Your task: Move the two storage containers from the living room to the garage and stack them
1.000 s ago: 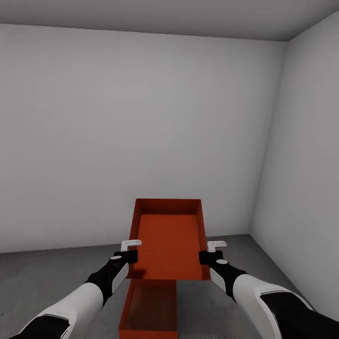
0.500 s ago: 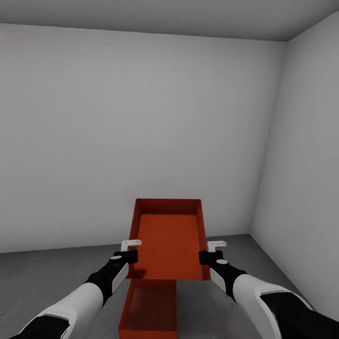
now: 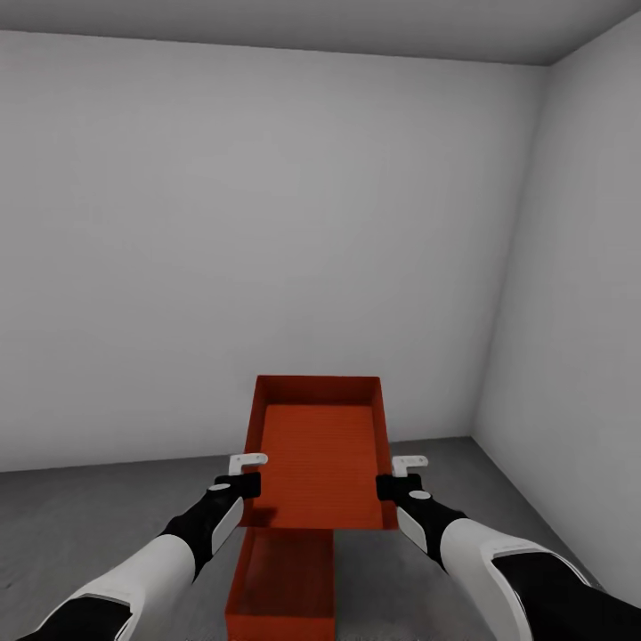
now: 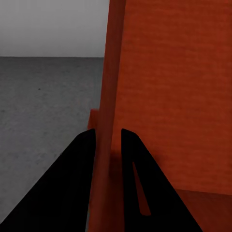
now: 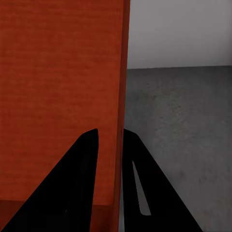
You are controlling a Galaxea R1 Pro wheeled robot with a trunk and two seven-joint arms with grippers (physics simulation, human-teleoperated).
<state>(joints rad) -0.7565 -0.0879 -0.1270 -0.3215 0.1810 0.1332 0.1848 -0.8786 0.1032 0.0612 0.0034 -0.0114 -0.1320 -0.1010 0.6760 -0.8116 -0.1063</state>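
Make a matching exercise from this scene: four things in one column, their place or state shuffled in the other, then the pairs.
1. upper container
2. lower container
3. left pincer
4. right pincer

a. resting on the dark grey floor
b. clamped on the held box's right wall
c. held up in the air
d. clamped on the held box's left wall

Pairs: 1-c, 2-a, 3-d, 4-b

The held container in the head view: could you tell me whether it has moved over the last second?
Yes, slightly. The held container keeps its place in the view; the wall's edges and the container on the floor shift up, so the camera tilted and the held container moved with it.
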